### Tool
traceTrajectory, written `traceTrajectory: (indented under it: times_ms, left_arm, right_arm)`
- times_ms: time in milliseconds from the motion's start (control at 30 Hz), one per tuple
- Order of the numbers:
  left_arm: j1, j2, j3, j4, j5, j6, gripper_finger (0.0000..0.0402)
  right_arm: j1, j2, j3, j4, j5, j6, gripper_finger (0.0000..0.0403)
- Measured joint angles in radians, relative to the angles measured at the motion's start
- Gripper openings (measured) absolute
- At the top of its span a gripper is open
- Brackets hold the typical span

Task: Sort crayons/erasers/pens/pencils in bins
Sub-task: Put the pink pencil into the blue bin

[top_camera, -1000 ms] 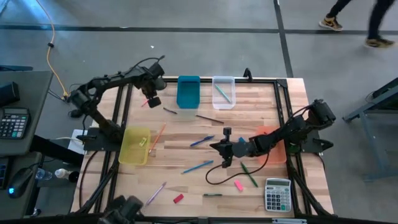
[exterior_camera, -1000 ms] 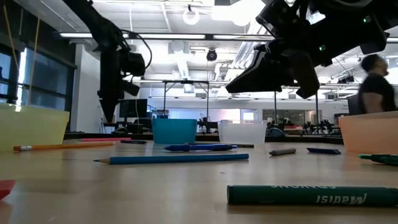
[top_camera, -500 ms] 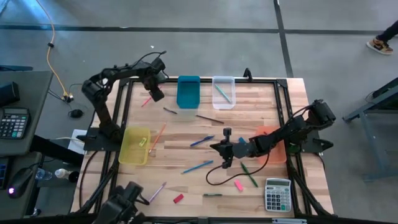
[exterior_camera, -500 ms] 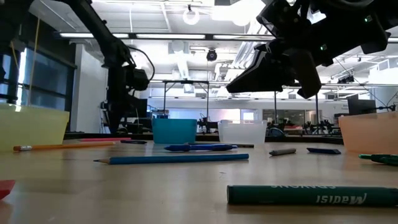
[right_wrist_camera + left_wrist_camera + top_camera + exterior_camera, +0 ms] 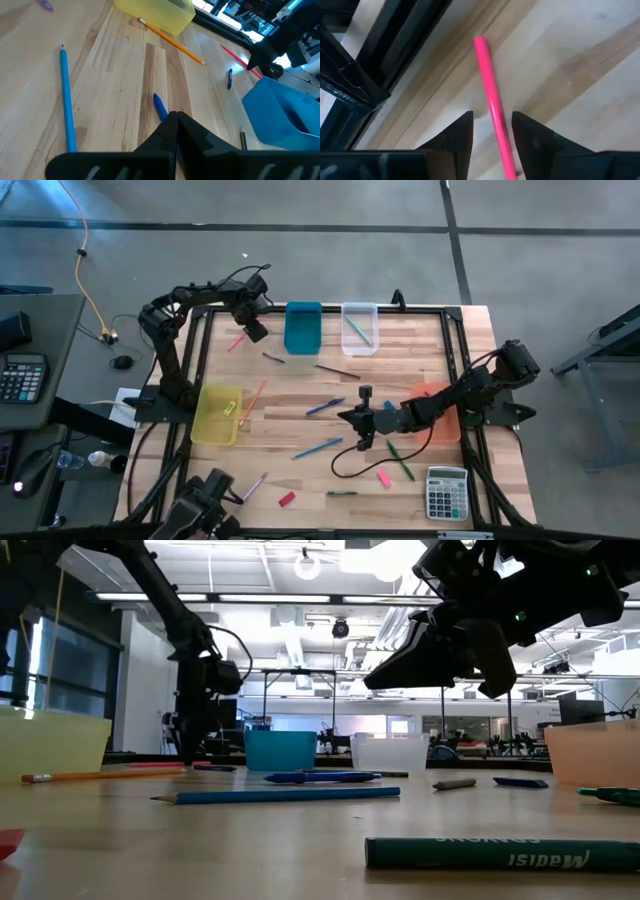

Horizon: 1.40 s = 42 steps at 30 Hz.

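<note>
Bins numbered four on the wooden table (image 5: 420, 360): a yellow bin (image 5: 218, 414) at the left edge, a teal bin (image 5: 302, 328) and a clear bin (image 5: 359, 328) side by side at the far edge, and an orange bin (image 5: 442, 412) at the right, mostly under the right arm. Two erasers showed near the front edge, a red eraser (image 5: 287, 499) and a pink eraser (image 5: 383, 477), both outside any bin. One grey calculator (image 5: 447, 493) lay at the front right corner. The left end effector (image 5: 251, 332) hung at the far left corner, its fingers (image 5: 461, 136) released and straddling a pink stick (image 5: 491, 104) that lay flat on the wood. The right end effector (image 5: 362, 423) hovered over the table's middle, clenched on nothing, above a blue pen (image 5: 161, 107).
</note>
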Motion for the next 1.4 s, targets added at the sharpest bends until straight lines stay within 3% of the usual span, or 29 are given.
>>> traceTrajectory:
  times_ms: [200, 567, 1067, 1233, 1400]
  left_arm:
    - [0.006, 0.014, 0.002, -0.010, 0.010, -0.010, 0.0098]
    - [-0.019, 0.000, -0.001, -0.026, -0.001, 0.025, 0.0008]
    - [-0.072, -0.221, -0.005, -0.076, -0.013, 0.011, 0.0000]
    - [-0.073, -0.351, -0.005, -0.056, 0.117, -0.027, 0.0000]
    - [-0.074, -0.449, -0.003, 0.052, 0.348, -0.169, 0.0000]
  right_arm:
    - [0.000, 0.000, 0.000, 0.000, 0.000, 0.000, 0.0000]
    - [0.000, 0.000, 0.000, 0.007, 0.000, 0.000, 0.0000]
    - [0.000, 0.000, 0.000, 0.007, 0.000, 0.000, 0.0000]
    - [0.000, 0.000, 0.000, 0.007, 0.000, 0.000, 0.0000]
    - [0.000, 0.000, 0.000, 0.008, 0.000, 0.000, 0.0000]
